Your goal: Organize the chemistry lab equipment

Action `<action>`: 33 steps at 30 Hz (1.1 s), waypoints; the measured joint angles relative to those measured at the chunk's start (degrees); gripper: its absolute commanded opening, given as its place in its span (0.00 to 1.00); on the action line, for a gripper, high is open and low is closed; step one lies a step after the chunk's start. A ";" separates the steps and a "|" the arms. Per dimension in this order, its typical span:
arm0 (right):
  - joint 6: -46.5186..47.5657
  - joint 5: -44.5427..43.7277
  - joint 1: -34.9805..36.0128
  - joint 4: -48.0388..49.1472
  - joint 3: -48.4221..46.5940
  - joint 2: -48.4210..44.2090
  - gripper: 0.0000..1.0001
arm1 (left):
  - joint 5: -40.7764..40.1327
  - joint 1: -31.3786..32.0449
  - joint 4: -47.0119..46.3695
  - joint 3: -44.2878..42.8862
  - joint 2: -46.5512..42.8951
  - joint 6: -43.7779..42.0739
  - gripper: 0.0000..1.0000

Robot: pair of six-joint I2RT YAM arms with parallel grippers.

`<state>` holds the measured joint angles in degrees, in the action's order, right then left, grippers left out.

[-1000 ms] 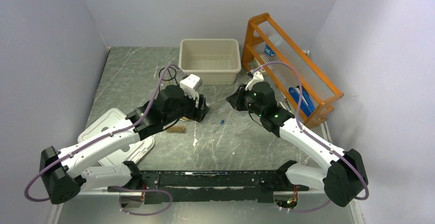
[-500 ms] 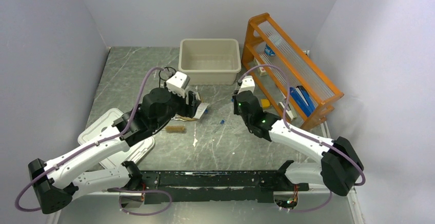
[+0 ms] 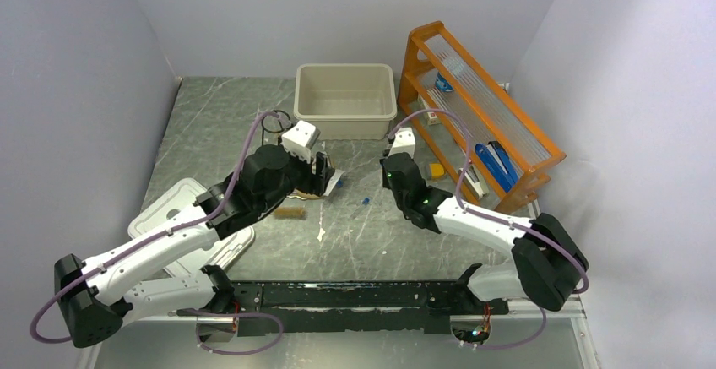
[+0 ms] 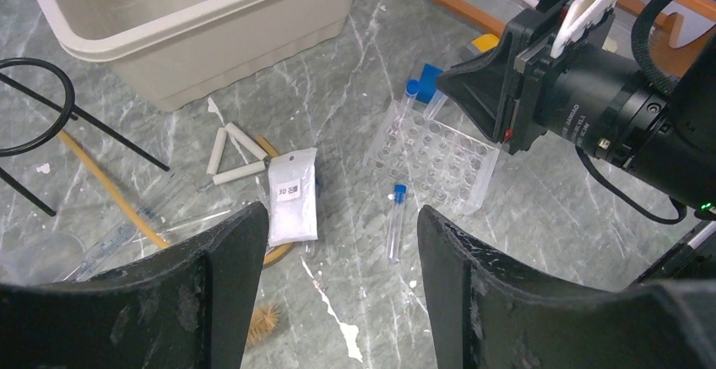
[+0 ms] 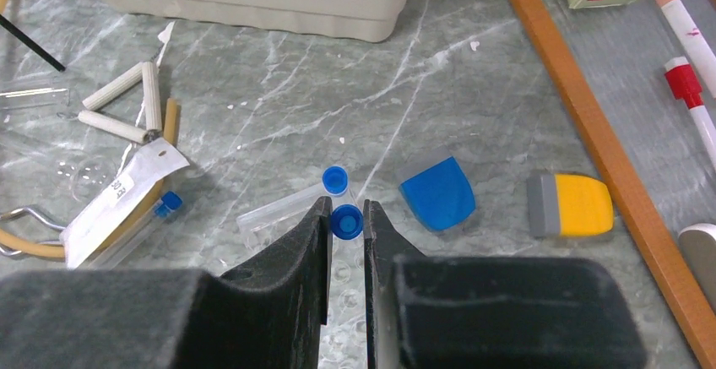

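My right gripper [image 5: 346, 210] is shut on a blue-capped tube [image 5: 346, 222], held upright over a clear plastic well tray [image 4: 435, 160]. A second blue-capped tube [image 5: 335, 181] stands at the tray's far edge. My left gripper [image 4: 342, 255] is open and empty above a third blue-capped tube [image 4: 394, 221] that lies on the table. The white packet [image 4: 292, 196], white triangle [image 4: 232, 154], tan rubber tube [image 5: 170, 120], black tripod ring [image 4: 34, 124] and brush bristles [image 4: 263, 322] lie to its left. The tongs show only as a metal loop [image 5: 21, 217].
The beige tub [image 3: 344, 99] stands at the back centre, and the orange rack [image 3: 481, 116] at the right. A white lid [image 3: 181, 221] lies under the left arm. A blue piece [image 5: 436, 192] and a yellow-grey piece [image 5: 570, 205] lie by the rack's base.
My right wrist has turned and drawn slightly towards the near side. My left gripper has drawn back to the left, uncovering the white packet.
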<state>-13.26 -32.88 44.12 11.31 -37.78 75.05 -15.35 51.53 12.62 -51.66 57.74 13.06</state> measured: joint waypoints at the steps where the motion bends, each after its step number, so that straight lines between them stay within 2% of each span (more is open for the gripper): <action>1: -0.02 -0.02 0.00 0.22 0.17 0.11 0.12 | 0.11 0.00 -0.33 0.00 0.24 0.00 0.69; 24: -0.90 -1.16 0.00 8.59 3.74 4.28 0.14 | 0.35 0.00 -0.85 0.11 1.99 0.02 0.69; 33: -1.11 -1.05 0.00 10.51 4.94 7.13 0.20 | 0.31 0.00 -0.81 0.11 2.84 0.02 0.69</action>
<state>-14.37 -33.93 44.12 21.82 -32.84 82.17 -15.05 51.53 11.81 -51.55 60.58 13.08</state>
